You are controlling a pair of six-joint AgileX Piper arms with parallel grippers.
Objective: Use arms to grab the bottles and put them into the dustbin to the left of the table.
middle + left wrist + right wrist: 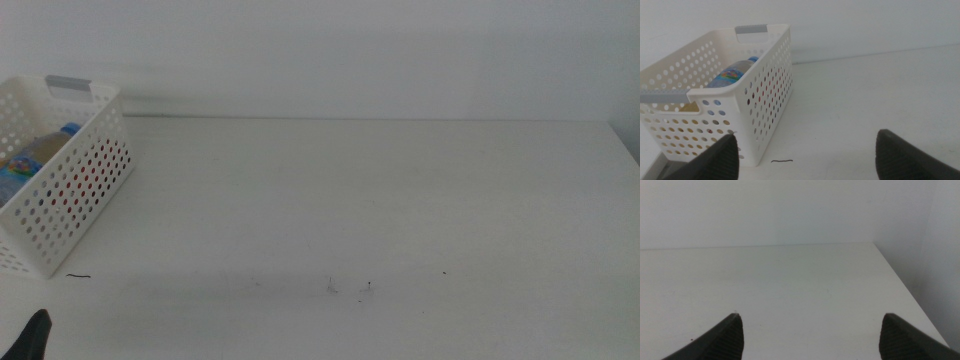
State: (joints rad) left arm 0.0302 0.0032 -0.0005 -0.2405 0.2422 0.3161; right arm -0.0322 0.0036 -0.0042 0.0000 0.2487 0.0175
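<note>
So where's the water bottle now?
The water bottle lies inside the dustbin, at the table's left edge in the middle view.

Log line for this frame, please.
bottles in dustbin | table | left tool open beside dustbin | right tool open, idle

- From my middle camera, the white perforated plastic basket [75, 185] is cut off by the picture's left edge, so I lose its far corner.
- Inside it, the clear blue-capped water bottle [732, 75] shows only its upper part; the rest sits behind the wall.
- Something red [78, 190] glimmers through the holes (too broken up for me to name).
- The left gripper [805, 155] shows only its two dark tips, spread wide, and the right gripper [810, 335] likewise.
</note>
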